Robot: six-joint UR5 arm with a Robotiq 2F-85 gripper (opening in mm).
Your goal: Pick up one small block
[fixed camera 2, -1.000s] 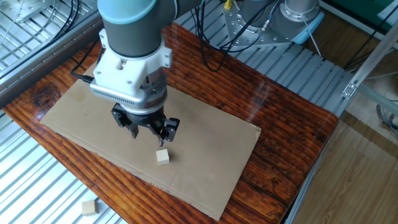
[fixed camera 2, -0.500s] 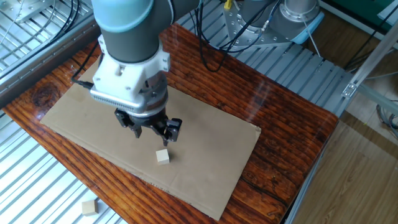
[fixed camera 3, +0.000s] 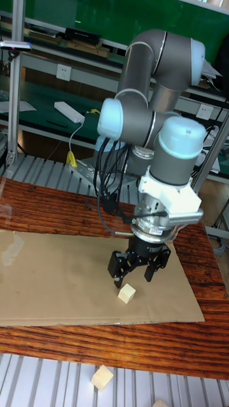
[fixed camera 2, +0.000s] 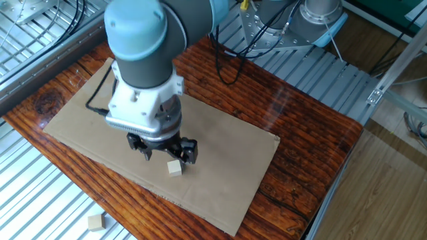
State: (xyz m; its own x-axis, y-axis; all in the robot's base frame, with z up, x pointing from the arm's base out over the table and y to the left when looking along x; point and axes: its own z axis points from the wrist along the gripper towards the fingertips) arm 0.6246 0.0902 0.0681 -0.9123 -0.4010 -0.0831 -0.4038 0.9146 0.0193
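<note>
The small block (fixed camera 2: 175, 169) is a pale cream cube lying on the cardboard sheet (fixed camera 2: 220, 160) near its front edge. In the tall fixed view the small block (fixed camera 3: 127, 293) sits just below the fingertips. My gripper (fixed camera 2: 165, 153) hangs directly over it, fingers spread and pointing down, with nothing between them. The dark fingertips (fixed camera 3: 116, 268) stand slightly above and to either side of the cube, and I see no contact. From the tall fixed view my gripper (fixed camera 3: 135, 271) is open.
A tanner wooden block (fixed camera 2: 97, 222) lies off the cardboard on the ribbed metal surface at the front left; the tall fixed view also shows this tanner block (fixed camera 3: 102, 378). The cardboard rests on a red-brown wooden table (fixed camera 2: 313, 133). Cables hang behind the arm.
The gripper has moved down and toward the front right, closing in over the small block. The block itself has not moved.
</note>
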